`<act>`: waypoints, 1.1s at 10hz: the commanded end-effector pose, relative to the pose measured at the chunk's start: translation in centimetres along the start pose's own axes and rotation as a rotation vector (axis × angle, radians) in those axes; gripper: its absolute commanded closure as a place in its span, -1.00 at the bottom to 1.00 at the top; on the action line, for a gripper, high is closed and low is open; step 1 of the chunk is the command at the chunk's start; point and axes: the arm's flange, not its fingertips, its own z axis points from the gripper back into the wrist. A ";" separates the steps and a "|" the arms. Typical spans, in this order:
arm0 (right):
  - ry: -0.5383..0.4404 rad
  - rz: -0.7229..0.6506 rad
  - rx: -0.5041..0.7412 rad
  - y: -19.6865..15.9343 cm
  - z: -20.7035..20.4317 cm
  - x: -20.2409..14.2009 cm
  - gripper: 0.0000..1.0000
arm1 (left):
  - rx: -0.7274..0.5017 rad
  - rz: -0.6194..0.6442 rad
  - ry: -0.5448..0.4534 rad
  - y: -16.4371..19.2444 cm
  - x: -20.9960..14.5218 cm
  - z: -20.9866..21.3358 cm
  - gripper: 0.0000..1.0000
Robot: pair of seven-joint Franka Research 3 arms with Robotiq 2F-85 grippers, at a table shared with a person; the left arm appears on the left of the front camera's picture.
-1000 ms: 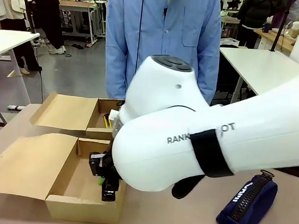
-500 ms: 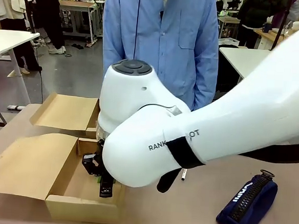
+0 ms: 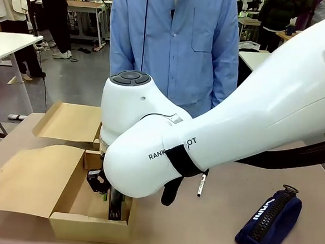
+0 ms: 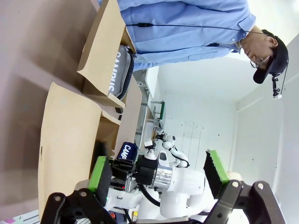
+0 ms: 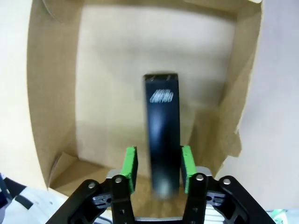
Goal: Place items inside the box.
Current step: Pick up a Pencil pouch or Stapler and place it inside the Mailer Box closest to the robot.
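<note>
The left gripper (image 4: 158, 170) hangs with its green pads spread wide and nothing between them. The box (image 3: 85, 229) sits open at the table's near left, and inside it, by the right wall, a black stapler (image 5: 161, 116) lies between the pads of the right gripper (image 5: 158, 161), which stand parted with a gap showing on one side. Further right on the table lie the marker pen (image 3: 201, 184) and then the navy pouch (image 3: 267, 218)
</note>
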 end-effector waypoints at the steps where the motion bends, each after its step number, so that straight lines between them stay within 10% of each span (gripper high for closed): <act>1: -0.018 -0.021 0.002 1.0 0.0 0.0 -1.00 | -0.006 -0.020 0.007 0.0 -0.2 0.2 -1.00; 11: 0.054 0.051 0.111 -3.3 3.3 -0.9 -1.00 | -0.006 -0.020 0.007 0.0 -0.2 0.2 -1.00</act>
